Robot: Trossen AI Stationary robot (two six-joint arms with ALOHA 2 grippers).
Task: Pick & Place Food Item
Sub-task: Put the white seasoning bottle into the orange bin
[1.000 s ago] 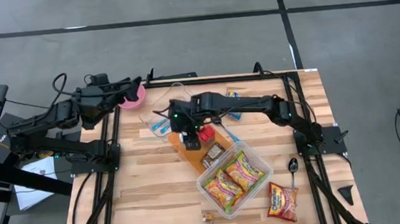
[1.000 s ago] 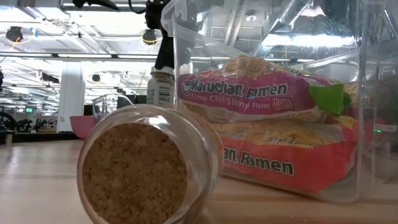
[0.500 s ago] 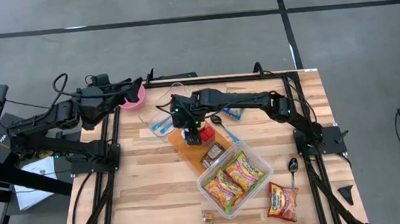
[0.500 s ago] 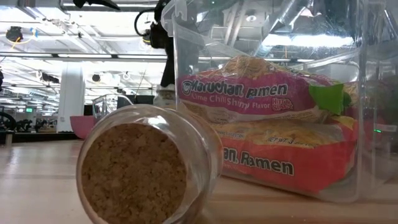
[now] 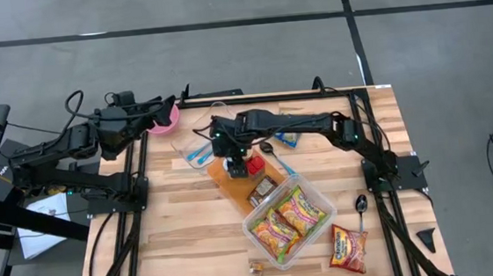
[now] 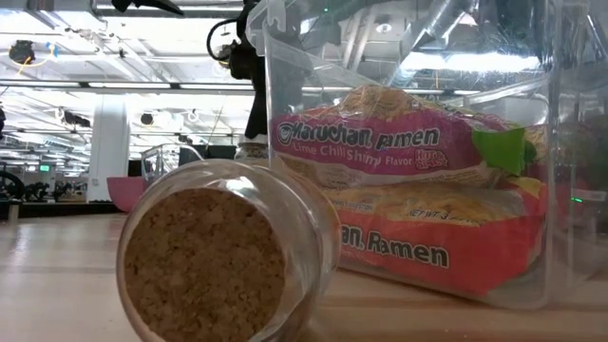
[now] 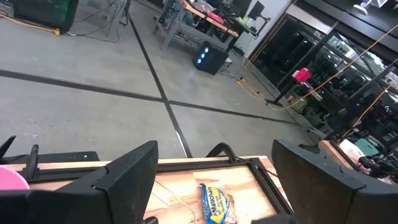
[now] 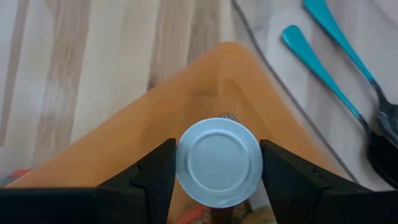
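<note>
A small bottle with a round silvery lid (image 8: 219, 163) stands upright over the orange cutting board (image 5: 228, 185) at mid-table, with my right gripper (image 5: 235, 163) shut on it. In the low view only its top (image 6: 249, 148) shows behind a glass jar, under the dark gripper (image 6: 251, 85). A clear tub (image 5: 320, 204) toward the near right holds ramen packets (image 5: 286, 220). My left gripper (image 5: 161, 109) waits open beyond the table's far left corner, with nothing between its fingers (image 7: 134, 177). My right gripper pinches the bottle by its lid, one finger on each side of the lid's rim (image 8: 181, 163). The fingers (image 8: 155, 177) come from above, slanting down. The bottle stays upright under them; the lid and the fingers hide whether its base is on the board.
On the board lie a red item (image 5: 254, 165) and a brown packet (image 5: 262, 190). Teal utensils (image 8: 323, 68) and a clear lid (image 5: 195, 135) lie just beyond. There are also a pink bowl (image 5: 167, 118), a chips bag (image 5: 348, 247), a spoon (image 5: 360, 205) and a cork-stopped jar (image 6: 218, 256) lying at the near edge.
My right gripper has gone down and a little toward the table's far edge with the bottle. In the low view the bottle has sunk behind the glass jar, still upright.
</note>
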